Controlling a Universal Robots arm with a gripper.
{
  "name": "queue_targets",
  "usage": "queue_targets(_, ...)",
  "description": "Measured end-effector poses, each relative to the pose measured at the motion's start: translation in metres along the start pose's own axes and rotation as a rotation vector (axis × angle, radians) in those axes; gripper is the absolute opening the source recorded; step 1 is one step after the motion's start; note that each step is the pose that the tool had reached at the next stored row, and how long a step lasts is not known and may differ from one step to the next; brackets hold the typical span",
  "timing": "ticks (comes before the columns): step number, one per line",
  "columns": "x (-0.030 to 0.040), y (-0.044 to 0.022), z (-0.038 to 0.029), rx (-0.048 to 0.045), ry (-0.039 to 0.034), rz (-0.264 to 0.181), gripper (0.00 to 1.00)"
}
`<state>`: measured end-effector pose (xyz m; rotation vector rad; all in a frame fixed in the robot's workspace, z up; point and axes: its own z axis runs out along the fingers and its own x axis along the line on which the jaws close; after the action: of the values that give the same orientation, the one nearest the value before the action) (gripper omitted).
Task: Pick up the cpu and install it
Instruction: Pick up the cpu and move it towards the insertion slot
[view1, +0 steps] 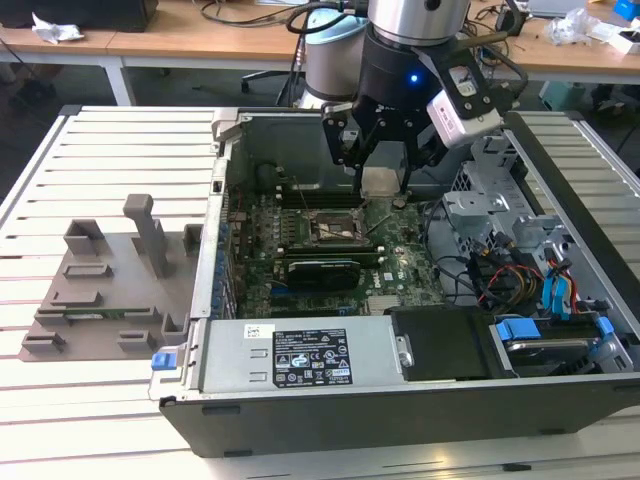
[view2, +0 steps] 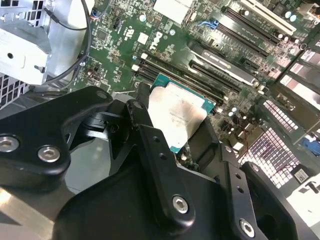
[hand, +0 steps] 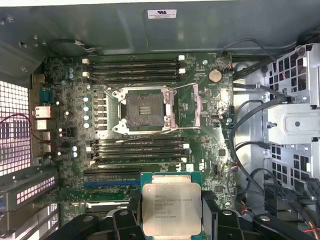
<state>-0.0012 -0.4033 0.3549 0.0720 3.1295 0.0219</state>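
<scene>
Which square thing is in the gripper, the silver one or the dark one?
The silver one, the cpu, is in the gripper; the dark socket sits empty on the green board.

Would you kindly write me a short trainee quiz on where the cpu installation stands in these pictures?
1. True or false: the pincer is shut on the cpu.
2. The socket is: A) empty, B) holding a chip, C) under a cooler.
3. Fill in: the cpu hangs over the ____, inside the computer case.
Key: 1 true; 2 A; 3 motherboard.
</scene>
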Motion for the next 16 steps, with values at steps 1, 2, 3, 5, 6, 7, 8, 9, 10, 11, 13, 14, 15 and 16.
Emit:
queue_targets(1,0.0,0.0,0.0006,0.0,0.0,0.0,0.55)
queue_targets(2,0.0,0.0001,0.0016,0.0,0.0,0.0,0.55)
queue_targets(3,0.0,0.0002,0.0031,0.0001,0.0,0.0,0.55)
queue_targets(5,0.0001,0.0004,0.0048,0.0,0.0,0.0,0.55)
queue_targets(6,0.0001,0.0005,0.0061,0.0,0.0,0.0,0.55)
queue_targets(7,0.0001,0.0006,0.0071,0.0,0.0,0.0,0.55)
queue_targets(8,0.0001,0.0006,0.0077,0.0,0.0,0.0,0.55)
queue_targets(9,0.0001,0.0007,0.0084,-0.0001,0.0,0.0,0.55)
queue_targets(10,0.0001,0.0007,0.0093,0.0,0.0,0.0,0.55)
queue_targets(11,0.0001,0.0008,0.01,0.0,0.0,0.0,0.55)
queue_targets(13,0.0002,0.001,0.0129,0.0,0.0,0.0,0.55)
queue_targets(14,0.0002,0.001,0.0141,0.0001,0.0,0.0,0.55)
queue_targets(15,0.0002,0.0011,0.0156,0.0,0.0,0.0,0.55)
queue_targets(16,0.0002,0.0011,0.0164,0.0,0.0,0.0,0.55)
